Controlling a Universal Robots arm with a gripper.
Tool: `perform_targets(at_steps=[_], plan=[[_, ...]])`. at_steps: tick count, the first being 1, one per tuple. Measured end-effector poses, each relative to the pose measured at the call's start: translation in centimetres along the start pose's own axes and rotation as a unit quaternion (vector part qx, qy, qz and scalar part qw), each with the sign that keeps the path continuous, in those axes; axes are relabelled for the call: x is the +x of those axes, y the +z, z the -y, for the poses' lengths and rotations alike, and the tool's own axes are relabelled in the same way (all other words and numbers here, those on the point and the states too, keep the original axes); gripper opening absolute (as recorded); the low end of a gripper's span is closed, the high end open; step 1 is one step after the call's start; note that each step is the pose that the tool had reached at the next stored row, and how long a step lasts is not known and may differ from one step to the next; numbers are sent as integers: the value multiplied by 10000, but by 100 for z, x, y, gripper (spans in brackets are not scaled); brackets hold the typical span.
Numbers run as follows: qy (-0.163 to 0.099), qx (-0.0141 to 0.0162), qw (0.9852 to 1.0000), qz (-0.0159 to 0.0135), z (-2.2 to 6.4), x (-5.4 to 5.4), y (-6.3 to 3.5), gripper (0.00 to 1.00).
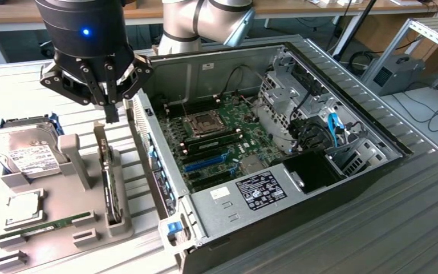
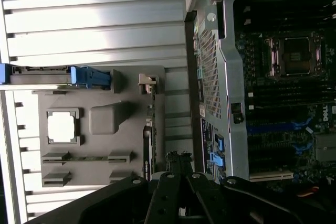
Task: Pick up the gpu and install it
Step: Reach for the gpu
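Ribbed metal bench [image 1: 424,228], arm [image 1: 82,28] pointing down, closed pincer [image 1: 112,119] above upright gpu [image 1: 112,188]

Bright, even light; glare in wrist view

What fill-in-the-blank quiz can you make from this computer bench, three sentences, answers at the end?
1. The gripper hangs above the gray holder with its jaws ____.
2. The gpu stands on ____ in the gray holder.
3. The hard drive carries a ____ label.
Missing words: shut; edge; white.
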State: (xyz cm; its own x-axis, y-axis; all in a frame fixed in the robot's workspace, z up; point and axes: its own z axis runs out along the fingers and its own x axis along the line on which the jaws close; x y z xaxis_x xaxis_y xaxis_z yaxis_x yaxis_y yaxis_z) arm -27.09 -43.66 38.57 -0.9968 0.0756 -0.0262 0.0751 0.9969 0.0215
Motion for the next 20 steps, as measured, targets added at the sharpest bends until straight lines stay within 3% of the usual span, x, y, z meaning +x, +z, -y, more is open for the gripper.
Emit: perform_targets(at_steps=[16, 20], plan=[[-1, 33, 10000, 2, 30, -2, 9, 11], [-1, 49, 10000, 3, 81, -5, 13, 11]])
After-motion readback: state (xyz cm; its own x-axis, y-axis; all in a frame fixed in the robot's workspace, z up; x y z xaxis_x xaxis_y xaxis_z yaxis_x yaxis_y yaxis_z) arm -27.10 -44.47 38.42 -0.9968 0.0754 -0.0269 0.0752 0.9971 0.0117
